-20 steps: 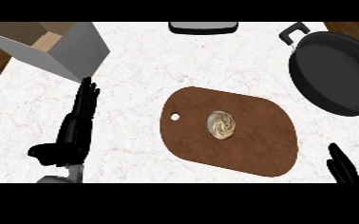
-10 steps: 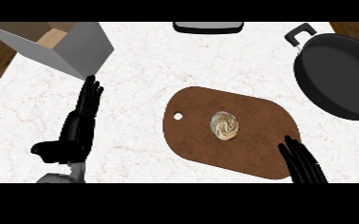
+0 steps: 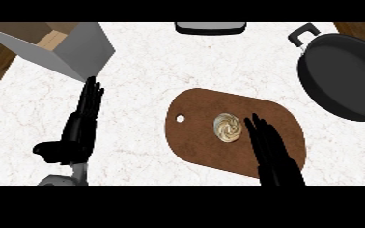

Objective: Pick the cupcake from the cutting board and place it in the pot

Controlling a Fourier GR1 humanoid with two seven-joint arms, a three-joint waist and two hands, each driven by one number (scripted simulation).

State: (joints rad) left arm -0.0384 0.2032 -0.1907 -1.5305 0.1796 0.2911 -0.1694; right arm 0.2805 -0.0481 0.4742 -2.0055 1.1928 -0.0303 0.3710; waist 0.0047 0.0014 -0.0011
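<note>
Right hand (image 3: 274,157): fingers straight and together, holding nothing. It enters from the lower right of the frame and lies over the board (image 3: 200,140), fingertips just beside the cupcake's (image 3: 227,127) right edge; whether they touch it cannot be told from this steep view.

Cupcake: sits on the board, a little above and left of the board's middle, at centre frame. Only its pale swirled top shows; the sides and any wrapper are hidden.

Handling, as judged: a light item, soft on top and easily marred. The swirl should not be pressed. Hold is best taken low on the sides, thumb against fingers across the base, which is likely the stiffer part. A squeeze high up may crush it; a wrapper, if present, may slip. It should be kept upright during transfer.

Board: brown oval with a small hole near its left end, lying flat on the white counter (image 3: 157,77).

Pot (image 3: 339,75): dark, with a handle at its upper left, at the right edge of the frame, well apart from the cupcake. Interior appears bare.

Left hand (image 3: 78,128): open, fingers straight and pointing up, resting at the left of the frame, well apart from the board.
</note>
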